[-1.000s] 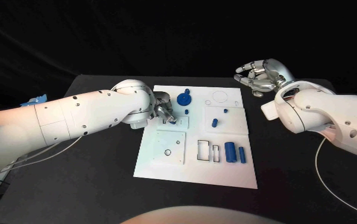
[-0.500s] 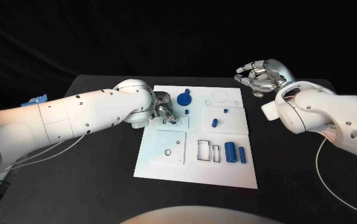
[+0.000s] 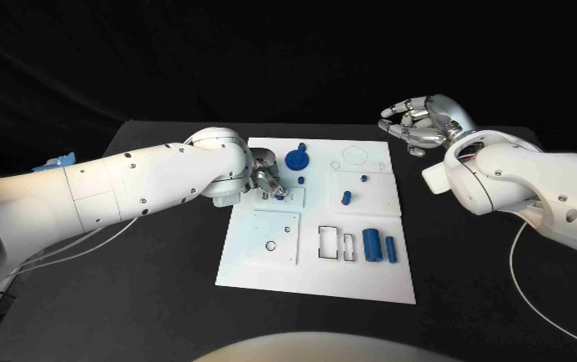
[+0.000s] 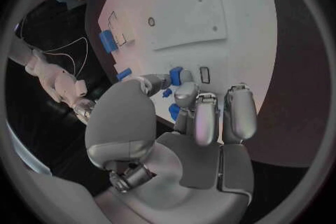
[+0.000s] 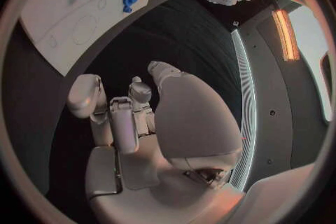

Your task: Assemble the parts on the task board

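The white task board (image 3: 315, 262) lies in the middle of the black table. My left hand (image 3: 266, 179) is over its left side, and thumb and a finger hover above the board at a small blue part (image 4: 176, 75) beside a dark slot (image 4: 204, 74). In the head view this part (image 3: 279, 196) sits just under the fingers. A blue gear (image 3: 297, 160) stands behind the hand. My right hand (image 3: 419, 125) hovers off the board's far right corner with its fingers curled in and nothing in them (image 5: 136, 115).
A blue peg (image 3: 346, 198) and a smaller blue piece (image 3: 362, 181) stand mid-board. Two blue blocks (image 3: 374, 244) lie near the right edge beside outlined rectangular slots (image 3: 328, 243). A blue object (image 3: 53, 164) lies at the table's far left.
The left hand's fingers have held still at the small blue part. The right hand has stayed in place.
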{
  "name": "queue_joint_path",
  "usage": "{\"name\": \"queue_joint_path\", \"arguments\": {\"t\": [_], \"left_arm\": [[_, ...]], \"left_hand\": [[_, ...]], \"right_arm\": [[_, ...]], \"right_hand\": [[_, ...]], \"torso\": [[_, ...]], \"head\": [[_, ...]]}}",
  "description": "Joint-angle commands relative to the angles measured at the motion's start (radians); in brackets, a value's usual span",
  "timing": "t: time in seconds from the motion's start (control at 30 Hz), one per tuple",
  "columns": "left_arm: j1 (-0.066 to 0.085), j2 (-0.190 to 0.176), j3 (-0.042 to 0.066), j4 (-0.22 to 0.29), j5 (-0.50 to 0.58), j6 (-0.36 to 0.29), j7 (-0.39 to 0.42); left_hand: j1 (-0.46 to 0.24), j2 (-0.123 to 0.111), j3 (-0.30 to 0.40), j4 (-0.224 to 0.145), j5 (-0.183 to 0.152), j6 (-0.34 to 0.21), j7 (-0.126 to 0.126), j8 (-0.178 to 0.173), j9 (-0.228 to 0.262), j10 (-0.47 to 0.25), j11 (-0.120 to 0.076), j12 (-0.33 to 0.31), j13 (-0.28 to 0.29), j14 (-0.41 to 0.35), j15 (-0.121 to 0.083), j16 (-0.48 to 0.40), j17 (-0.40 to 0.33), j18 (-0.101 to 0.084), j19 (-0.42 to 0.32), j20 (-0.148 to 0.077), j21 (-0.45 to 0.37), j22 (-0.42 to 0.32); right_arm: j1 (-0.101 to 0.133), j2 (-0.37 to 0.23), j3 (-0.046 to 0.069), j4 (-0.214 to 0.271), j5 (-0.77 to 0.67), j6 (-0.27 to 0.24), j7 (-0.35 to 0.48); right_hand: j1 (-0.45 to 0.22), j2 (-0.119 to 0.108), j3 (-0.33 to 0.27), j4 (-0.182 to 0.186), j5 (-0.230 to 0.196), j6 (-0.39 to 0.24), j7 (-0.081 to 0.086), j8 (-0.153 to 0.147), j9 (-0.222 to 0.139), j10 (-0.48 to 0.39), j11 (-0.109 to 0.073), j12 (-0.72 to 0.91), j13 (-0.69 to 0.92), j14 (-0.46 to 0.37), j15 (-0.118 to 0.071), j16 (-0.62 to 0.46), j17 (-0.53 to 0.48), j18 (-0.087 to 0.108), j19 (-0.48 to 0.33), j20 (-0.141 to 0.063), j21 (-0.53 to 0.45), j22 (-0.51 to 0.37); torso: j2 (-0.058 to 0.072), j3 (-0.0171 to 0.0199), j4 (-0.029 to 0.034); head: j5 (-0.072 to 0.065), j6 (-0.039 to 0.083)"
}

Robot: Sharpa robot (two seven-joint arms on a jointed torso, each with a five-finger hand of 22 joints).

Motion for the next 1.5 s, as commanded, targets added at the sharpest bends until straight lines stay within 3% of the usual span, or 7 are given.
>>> {"name": "queue_joint_path", "arguments": {"t": [0.03, 0.57, 0.87, 1.0, 1.07, 1.3, 1.5], "left_arm": [[-0.003, 0.005, -0.003, 0.001, 0.017, 0.033, -0.002], [-0.003, 0.001, -0.002, -0.004, 0.019, 0.038, -0.011], [-0.003, -0.001, -0.001, -0.005, 0.019, 0.029, -0.014], [-0.003, -0.004, 0.000, -0.004, 0.019, 0.024, -0.013], [-0.003, -0.005, 0.001, -0.003, 0.020, 0.021, -0.013], [-0.002, -0.019, 0.005, 0.011, 0.023, 0.009, -0.009], [0.000, -0.033, 0.020, 0.030, 0.031, -0.008, -0.001]], "left_hand": [[-0.018, -0.001, 0.133, -0.148, -0.007, 0.001, -0.010, -0.008, 0.002, 0.008, -0.002, 0.003, 0.001, 0.066, -0.009, 0.006, 0.094, -0.017, 0.008, -0.003, 0.004, 0.002], [-0.074, -0.003, -0.095, -0.004, -0.014, 0.035, -0.018, -0.018, 0.011, 0.011, -0.009, 0.009, 0.004, 0.072, -0.015, 0.018, 0.122, -0.024, 0.033, -0.010, 0.010, 0.035], [-0.077, 0.001, -0.144, 0.028, -0.015, 0.038, -0.018, -0.021, 0.013, 0.012, -0.009, 0.011, 0.005, 0.073, -0.015, 0.021, 0.128, -0.025, 0.037, -0.011, 0.010, 0.040], [-0.086, 0.003, -0.173, 0.040, -0.015, 0.041, -0.018, -0.022, 0.014, 0.014, -0.008, 0.013, 0.008, 0.074, -0.015, 0.023, 0.132, -0.026, 0.039, -0.011, 0.011, 0.044], [-0.095, 0.005, -0.191, 0.041, -0.016, 0.042, -0.017, -0.023, 0.014, 0.014, -0.008, 0.013, 0.007, 0.074, -0.015, 0.023, 0.133, -0.026, 0.039, -0.011, 0.011, 0.044], [-0.119, 0.008, -0.233, 0.042, -0.023, 0.044, -0.018, -0.026, 0.014, 0.016, -0.008, 0.016, 0.010, 0.075, -0.015, 0.025, 0.137, -0.026, 0.042, -0.011, 0.012, 0.047], [-0.115, 0.006, -0.238, 0.040, -0.023, 0.042, -0.018, -0.027, 0.015, 0.013, -0.008, 0.013, 0.006, 0.074, -0.015, 0.023, 0.132, -0.025, 0.039, -0.011, 0.010, 0.043]], "right_arm": [[-0.001, -0.001, 0.000, 0.002, -0.008, 0.013, 0.001], [-0.001, -0.002, 0.000, 0.001, -0.001, 0.011, 0.007], [-0.001, -0.004, 0.000, 0.001, 0.001, 0.009, 0.009], [-0.001, -0.005, 0.000, 0.001, 0.002, 0.009, 0.010], [-0.001, -0.005, 0.000, 0.000, 0.004, 0.008, 0.010], [-0.001, -0.006, -0.001, -0.001, 0.007, 0.003, 0.013], [-0.001, -0.007, -0.001, -0.003, 0.007, -0.003, 0.015]], "right_hand": [[-0.012, -0.001, 0.006, 0.002, 0.003, 0.001, -0.002, 0.007, -0.002, -0.004, 0.003, -0.001, -0.001, 0.055, -0.007, -0.002, 0.078, 0.015, -0.004, -0.001, -0.005, -0.001], [-0.061, -0.001, 0.008, 0.005, 0.009, -0.001, -0.003, 0.016, -0.006, -0.004, 0.003, 0.002, -0.005, 0.055, -0.007, -0.003, 0.078, 0.016, -0.004, -0.001, -0.009, -0.001], [-0.103, 0.001, 0.005, 0.006, 0.006, -0.004, -0.004, 0.023, -0.009, -0.005, 0.002, 0.004, -0.009, 0.055, -0.007, -0.004, 0.078, 0.016, -0.003, -0.001, -0.014, -0.001], [-0.131, -0.004, -0.004, 0.003, 0.077, -0.007, -0.006, 0.031, -0.012, -0.006, 0.001, 0.007, -0.010, 0.055, -0.009, -0.004, 0.077, 0.016, -0.003, -0.002, -0.017, -0.001], [-0.141, -0.002, -0.008, 0.006, 0.081, -0.008, -0.006, 0.033, -0.012, -0.006, 0.001, 0.008, -0.011, 0.054, -0.009, -0.005, 0.075, 0.016, -0.003, -0.002, -0.019, -0.002], [-0.175, 0.004, -0.027, 0.007, 0.067, -0.011, -0.007, 0.039, -0.014, -0.013, 0.001, 0.004, -0.022, 0.051, -0.009, -0.010, 0.065, 0.019, -0.009, -0.002, -0.032, -0.008], [-0.178, 0.005, -0.029, 0.006, 0.067, -0.012, -0.007, 0.040, -0.014, -0.027, 0.001, -0.006, -0.038, 0.048, -0.009, -0.015, 0.052, 0.022, -0.016, -0.002, -0.046, -0.018]], "torso": [[0.001, -0.0007, 0.0010], [0.000, -0.0005, -0.0003], [0.001, -0.0005, 0.0001], [0.000, -0.0004, 0.0007], [0.000, -0.0007, 0.0015], [0.000, -0.0001, -0.0009], [0.002, 0.0002, 0.0007]], "head": [[-0.001, 0.002], [-0.002, 0.001], [-0.004, 0.004], [-0.005, 0.004], [-0.005, 0.004], [-0.002, 0.005], [-0.003, 0.003]]}}
